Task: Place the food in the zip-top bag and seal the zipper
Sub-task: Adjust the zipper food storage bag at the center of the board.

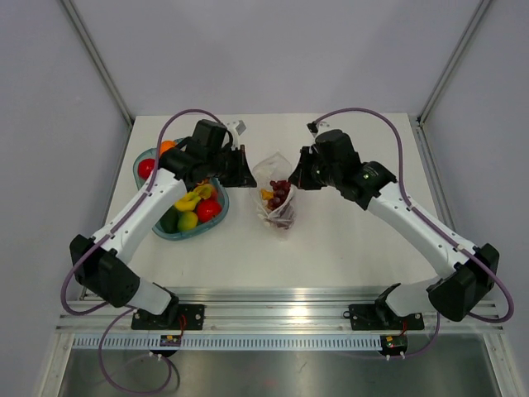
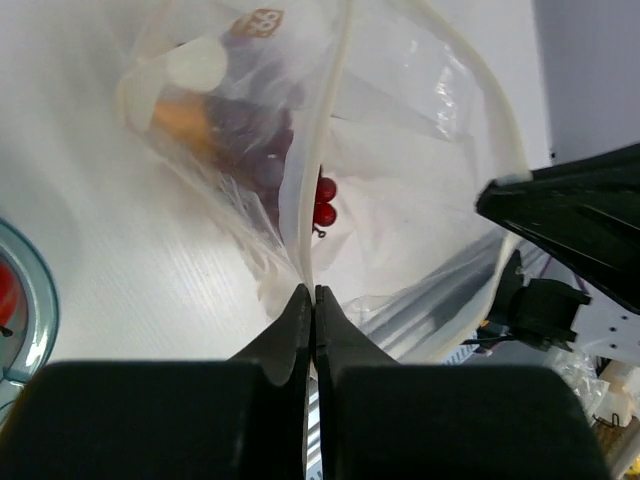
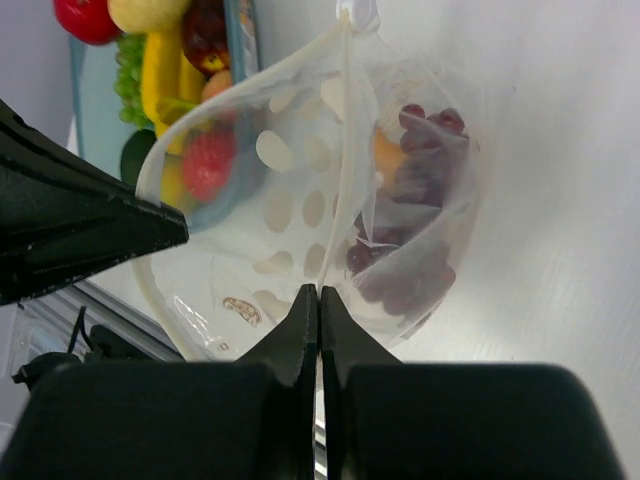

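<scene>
The clear zip-top bag (image 1: 277,198) stands in mid-table with its mouth held apart between both grippers. Purple grapes (image 1: 282,192) and an orange piece (image 1: 266,195) lie inside it. My left gripper (image 1: 250,179) is shut on the bag's left mouth edge; in the left wrist view (image 2: 312,292) it pinches the zipper strip (image 2: 318,150). My right gripper (image 1: 298,179) is shut on the right mouth edge, pinching the zipper strip (image 3: 347,150) in its wrist view (image 3: 318,292). The grapes (image 3: 420,190) show through the bag (image 3: 250,270). More food lies in the bowl (image 1: 149,217).
The translucent blue-green bowl at left holds a red fruit (image 1: 146,168), an orange, yellow pieces (image 1: 188,201), a red piece (image 1: 208,209) and green ones. Grey walls and metal posts bound the table; an aluminium rail runs along the near edge.
</scene>
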You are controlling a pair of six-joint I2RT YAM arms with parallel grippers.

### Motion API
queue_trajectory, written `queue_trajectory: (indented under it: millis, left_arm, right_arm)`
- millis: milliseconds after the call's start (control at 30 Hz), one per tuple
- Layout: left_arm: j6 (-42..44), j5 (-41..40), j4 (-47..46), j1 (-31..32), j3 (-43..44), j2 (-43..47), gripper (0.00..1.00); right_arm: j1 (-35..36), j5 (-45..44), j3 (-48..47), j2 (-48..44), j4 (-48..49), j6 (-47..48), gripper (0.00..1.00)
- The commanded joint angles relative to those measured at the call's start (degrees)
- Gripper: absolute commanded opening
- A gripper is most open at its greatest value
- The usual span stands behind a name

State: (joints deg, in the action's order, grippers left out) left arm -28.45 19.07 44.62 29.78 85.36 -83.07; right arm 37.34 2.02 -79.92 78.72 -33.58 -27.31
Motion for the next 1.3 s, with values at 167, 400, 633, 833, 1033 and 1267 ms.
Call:
queue_trajectory:
  millis: [167,400,633,833,1033,1267]
  left_arm:
    - [5.9,2.4,-2.6,-3.6,-2.8,-3.9,0.00]
    - [8.9,-0.1,1.7,-6.3,-0.1,-3.5,0.23]
    - [11.6,-3.0,5.8,-13.0,0.9,-2.1,0.38]
    - [9.9,-1.2,3.8,-23.9,-2.7,0.6,0.54]
    - [7.4,-11.3,1.8,-28.0,-1.4,-2.4,0.92]
    - [7.8,-24.0,0.5,-28.8,5.3,-11.8,0.99]
  right_arm:
    - [0.4,-3.2,2.6,0.6,5.3,-2.6,0.00]
    - [0.5,-0.1,0.8,3.5,8.9,-6.0,0.00]
    - [0.6,1.5,-0.1,5.8,10.9,-7.3,0.00]
    - [0.9,2.3,0.3,5.7,11.3,-6.9,0.00]
    - [1.2,3.7,-0.1,5.6,11.3,-6.3,0.00]
    - [1.2,4.0,0.2,4.8,11.3,-5.7,0.00]
